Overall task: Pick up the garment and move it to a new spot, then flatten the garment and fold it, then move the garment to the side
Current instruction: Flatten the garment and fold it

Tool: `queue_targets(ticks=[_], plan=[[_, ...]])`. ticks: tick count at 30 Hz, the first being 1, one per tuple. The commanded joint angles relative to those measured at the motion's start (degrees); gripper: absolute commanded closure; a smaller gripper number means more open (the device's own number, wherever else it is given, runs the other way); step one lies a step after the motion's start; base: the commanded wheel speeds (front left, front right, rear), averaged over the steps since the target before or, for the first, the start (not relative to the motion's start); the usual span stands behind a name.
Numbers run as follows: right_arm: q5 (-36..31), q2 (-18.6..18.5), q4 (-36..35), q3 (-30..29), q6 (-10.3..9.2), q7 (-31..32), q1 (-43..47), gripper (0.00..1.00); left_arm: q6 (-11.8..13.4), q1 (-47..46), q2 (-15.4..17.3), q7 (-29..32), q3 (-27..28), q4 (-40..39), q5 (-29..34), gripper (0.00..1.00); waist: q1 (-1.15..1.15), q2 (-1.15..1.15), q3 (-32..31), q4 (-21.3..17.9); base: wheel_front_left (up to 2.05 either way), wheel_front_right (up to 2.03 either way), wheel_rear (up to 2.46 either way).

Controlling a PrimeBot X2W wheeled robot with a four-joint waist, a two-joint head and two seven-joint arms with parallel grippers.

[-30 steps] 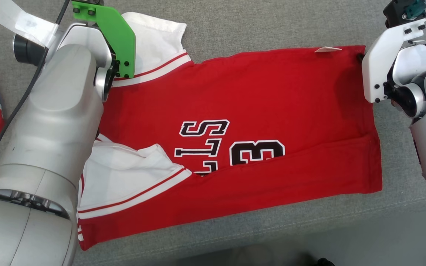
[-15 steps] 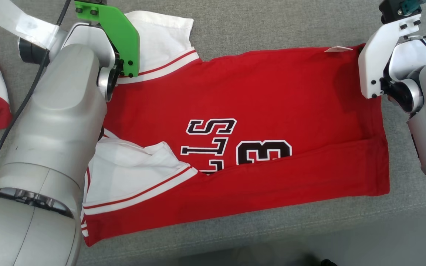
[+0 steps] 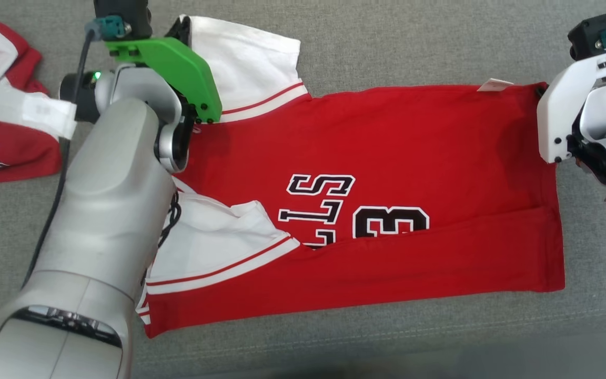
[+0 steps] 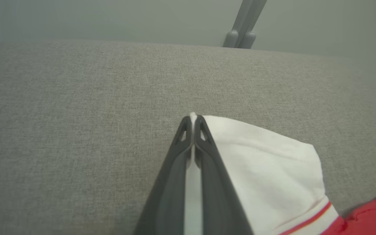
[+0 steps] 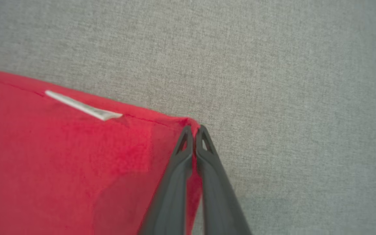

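Head view: the garment lies lengthwise between both pincers; left gripper grasps its white sleeve, right gripper its red corner.

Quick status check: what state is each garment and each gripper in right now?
Red jersey: spread out, near long edge folded over.
Left gripper: shut on the jersey's white sleeve.
Right gripper: shut on the jersey's red hem corner.
Second red garment: crumpled, lying apart.
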Motion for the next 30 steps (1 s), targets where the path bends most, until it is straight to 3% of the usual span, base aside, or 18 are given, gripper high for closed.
queue_targets(ticks=[1,7,17,24,30], plan=[[0.7,-0.5,-0.6,0.2,-0.09,-0.2,1.4,1.0,0.3,2.2,0.0,-0.8,0.1,-1.6,-0.2,1.0,0.0,0.0,-2.1,1.5,0.0,0.0,0.0],[1.3,-2.6,-2.9,0.9,-0.09,-1.4,4.8,1.0,2.5,11.5,2.0,-0.9,-1.1,-11.4,0.3,1.0,0.0,0.0,-6.0,2.9,0.0,0.0,0.0],[3.7,-6.2,-6.6,5.2,-0.09,-2.7,9.5,1.0,10.9,30.5,9.7,4.9,-1.2,-37.0,0.4,1.0,0.0,0.0,-11.3,3.8,0.0,0.0,0.0],[5.8,-9.6,-8.1,11.0,-0.09,-1.8,11.0,1.0,16.8,44.1,15.0,11.1,-1.5,-53.1,-0.4,1.0,0.0,0.0,-14.0,4.0,0.0,0.0,0.0],[8.5,-13.8,-10.1,17.6,-0.09,-0.8,11.6,1.0,19.1,50.0,16.0,13.7,-2.9,-59.4,-0.9,1.0,0.0,0.0,-15.4,4.4,0.0,0.0,0.0]])
